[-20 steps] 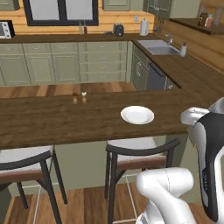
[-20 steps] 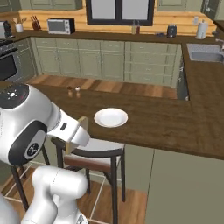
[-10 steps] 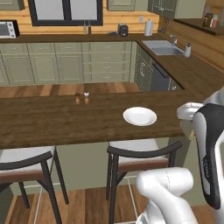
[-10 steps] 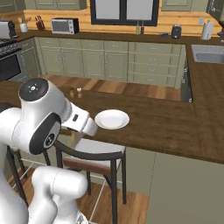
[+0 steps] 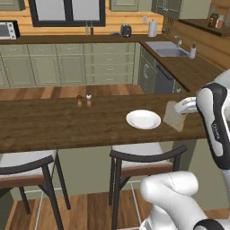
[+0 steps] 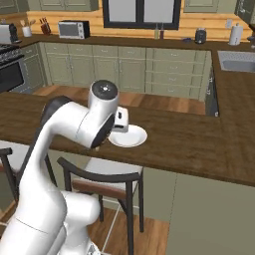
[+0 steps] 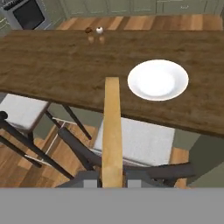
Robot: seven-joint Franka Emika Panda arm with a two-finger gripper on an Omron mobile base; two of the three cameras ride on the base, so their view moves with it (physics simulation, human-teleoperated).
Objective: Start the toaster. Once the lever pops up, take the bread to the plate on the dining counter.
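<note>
Left base view: bread (image 5: 174, 115) was held upright at the gripper (image 5: 185, 108), by the near right edge of the dining counter (image 5: 54, 123). Plate (image 5: 143, 119) lay flat on the counter just left of the bread, apart from it. Two small shakers (image 5: 84, 100) stood farther left, well apart from the plate. Toaster (image 5: 126, 30) sat on the far worktop to the right of the window. Two stools (image 5: 141, 161) stood under the counter's near side.

Right base view: arm covered most of the gripper; plate (image 6: 131, 136) lay on the counter (image 6: 199, 144) just beside the hand, partly hidden by it. Bread could not be made out here. Toaster (image 6: 200, 35) sat on the back worktop.

Hand view: bread (image 7: 112, 131) seen edge-on, clamped between the two fingertips (image 7: 89, 180), rising up the middle of the frame. Gripper (image 7: 112, 181) was closed on it. Plate (image 7: 158, 79) lay to the upper right of the slice, not touching. Bread's far end overlapped the counter (image 7: 52, 65) edge; its lower part hung over the stool (image 7: 135, 144). Shakers (image 7: 94, 30) stood at the counter's far side.
</note>
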